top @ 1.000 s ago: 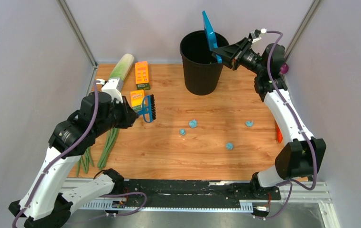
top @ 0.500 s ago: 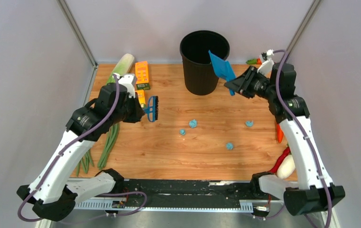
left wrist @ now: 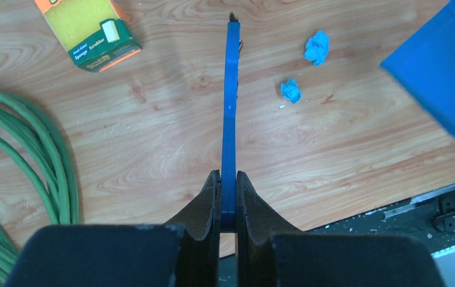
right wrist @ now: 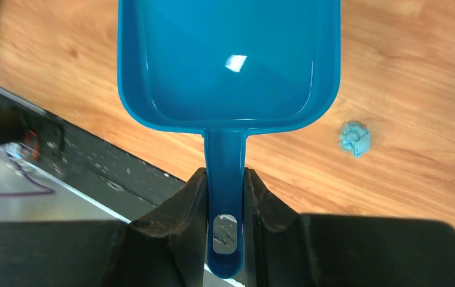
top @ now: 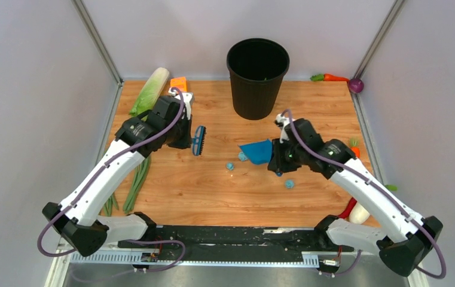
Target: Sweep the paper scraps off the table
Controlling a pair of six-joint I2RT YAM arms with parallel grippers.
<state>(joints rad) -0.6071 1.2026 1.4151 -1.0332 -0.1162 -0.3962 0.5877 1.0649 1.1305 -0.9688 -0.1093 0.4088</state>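
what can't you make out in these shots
Top view: the right arm covers part of the table, so the paper scraps cannot be fully counted.
Top view: the bin is too dark inside to show contents.
Left wrist view: the brush is edge-on, bristles mostly hidden behind its back.
Right wrist view: the dustpan has its front lip cut off by the top edge.

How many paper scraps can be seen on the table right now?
3. One scrap lies mid-table, another just left of the dustpan, a third closer to the near edge, beside the right arm. More may be hidden under dustpan or arm.
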